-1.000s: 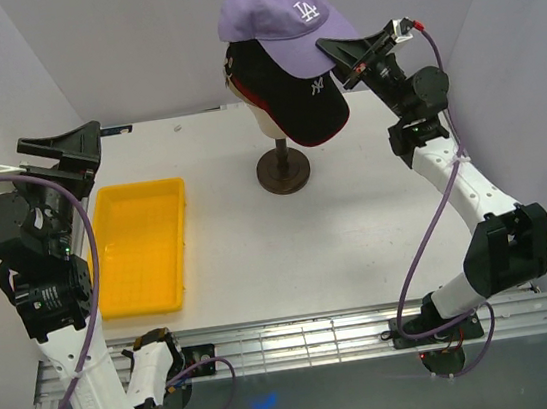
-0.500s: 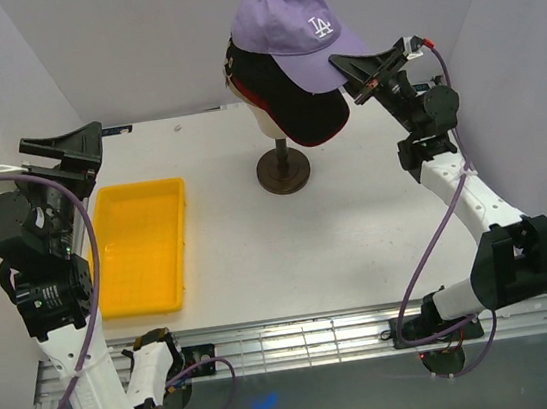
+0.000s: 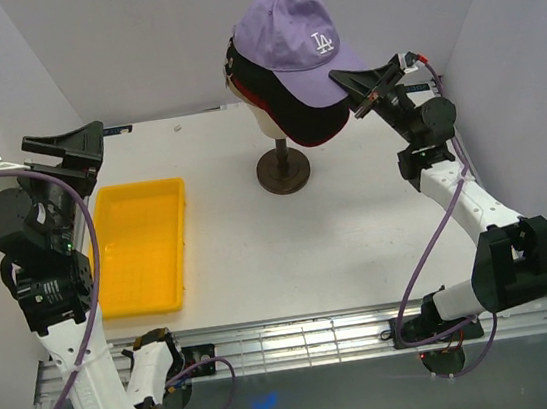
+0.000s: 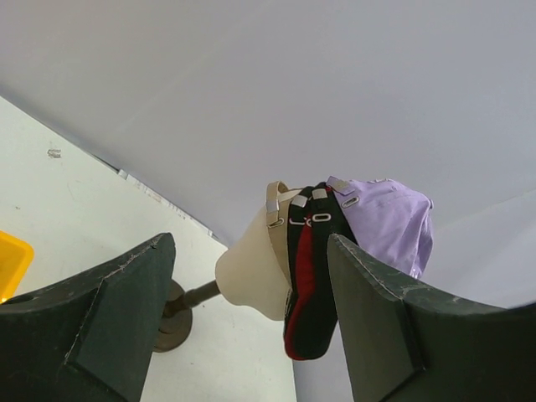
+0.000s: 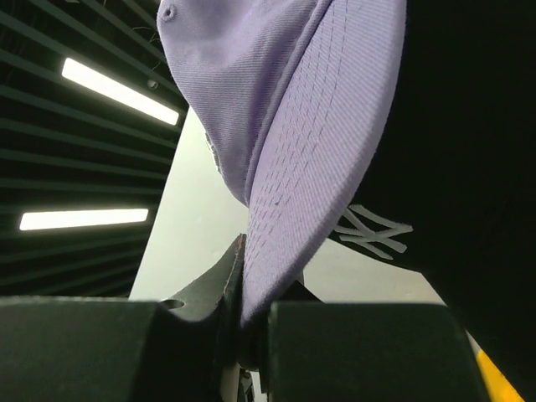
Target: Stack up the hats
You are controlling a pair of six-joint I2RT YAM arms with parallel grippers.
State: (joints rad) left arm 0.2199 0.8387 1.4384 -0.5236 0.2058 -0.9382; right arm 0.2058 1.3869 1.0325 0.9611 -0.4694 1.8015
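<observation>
A lavender cap (image 3: 285,26) with a white LA logo sits on top of a stack of caps on the cream mannequin head (image 3: 264,115). Under it show a black NY cap (image 3: 306,109) and a red edge. My right gripper (image 3: 350,83) is shut on the lavender brim (image 5: 322,159); the NY logo (image 5: 373,230) shows beside it. My left gripper (image 3: 64,146) is open and empty, raised at the far left above the tray. In the left wrist view the stacked cap backs (image 4: 322,251) and the lavender cap (image 4: 389,222) hang on the head (image 4: 251,276).
A flat yellow tray (image 3: 141,244) lies on the white table at the left. The mannequin's dark round stand (image 3: 282,170) is at the back centre. White walls close in the back and both sides.
My right gripper has lowered and moved the lavender cap slightly right, down onto the stack. The left arm has barely moved.
</observation>
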